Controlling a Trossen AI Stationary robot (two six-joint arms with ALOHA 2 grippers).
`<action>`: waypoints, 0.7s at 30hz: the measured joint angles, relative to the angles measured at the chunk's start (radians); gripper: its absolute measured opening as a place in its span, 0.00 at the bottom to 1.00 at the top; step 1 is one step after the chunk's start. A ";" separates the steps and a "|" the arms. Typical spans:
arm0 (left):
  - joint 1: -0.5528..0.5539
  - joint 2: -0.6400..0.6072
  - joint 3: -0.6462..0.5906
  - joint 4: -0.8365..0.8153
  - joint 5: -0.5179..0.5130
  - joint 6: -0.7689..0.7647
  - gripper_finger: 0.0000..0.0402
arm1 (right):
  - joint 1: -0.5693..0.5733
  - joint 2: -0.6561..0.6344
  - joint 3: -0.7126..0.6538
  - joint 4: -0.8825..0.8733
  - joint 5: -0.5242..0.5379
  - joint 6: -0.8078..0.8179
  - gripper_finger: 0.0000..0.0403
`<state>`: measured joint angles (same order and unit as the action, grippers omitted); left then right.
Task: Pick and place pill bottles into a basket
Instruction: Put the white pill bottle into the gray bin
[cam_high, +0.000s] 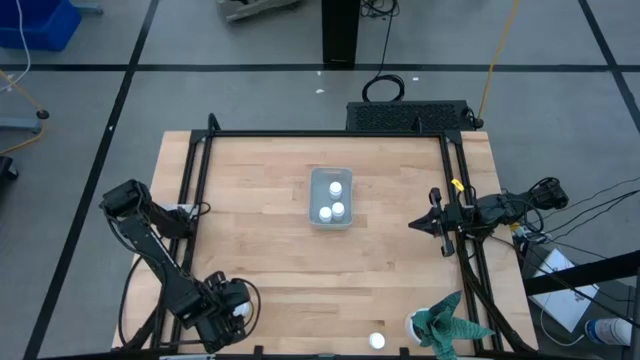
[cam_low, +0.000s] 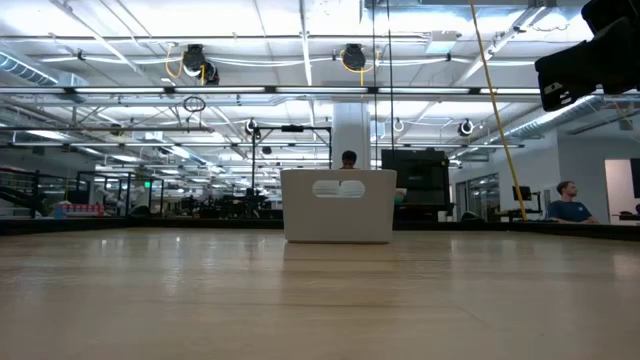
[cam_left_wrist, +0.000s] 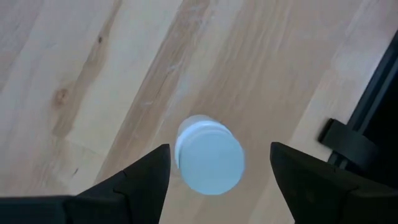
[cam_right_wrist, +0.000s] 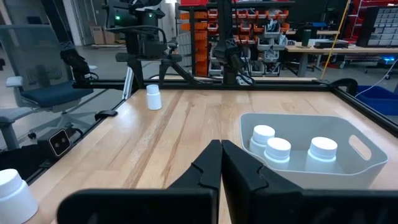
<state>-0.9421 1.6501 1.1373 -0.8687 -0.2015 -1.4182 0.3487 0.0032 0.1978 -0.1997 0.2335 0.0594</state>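
Observation:
The pale grey-blue basket (cam_high: 330, 197) stands mid-table with three white pill bottles (cam_right_wrist: 278, 150) upright in it. My left gripper (cam_high: 230, 310) is at the near left corner, pointing down, open. Its fingers stand on either side of a white-capped bottle (cam_left_wrist: 209, 160) that is upright on the wood, with a gap on both sides. My right gripper (cam_right_wrist: 221, 158) is shut and empty at the table's right side, level, pointing at the basket (cam_right_wrist: 311, 155). Another bottle (cam_high: 376, 341) stands at the near edge.
A green spiky plant-like thing (cam_high: 447, 325) with a white base stands at the near right corner. A black frame rail (cam_left_wrist: 367, 124) runs close beside my left gripper. A black mesh pad (cam_high: 408, 116) lies beyond the table's far edge. People show in the room behind.

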 joint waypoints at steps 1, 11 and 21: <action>0.000 0.000 -0.004 0.003 -0.001 0.000 0.69 | 0.000 0.000 0.000 0.000 0.000 0.000 0.01; 0.006 0.000 -0.059 0.041 0.022 0.006 0.69 | 0.000 0.000 0.000 0.000 0.000 0.000 0.01; 0.007 0.000 -0.059 0.037 0.018 0.028 0.64 | 0.000 0.000 0.000 0.000 0.000 0.000 0.01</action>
<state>-0.9352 1.6501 1.0779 -0.8312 -0.1835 -1.3906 0.3485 0.0032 0.1978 -0.1997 0.2337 0.0593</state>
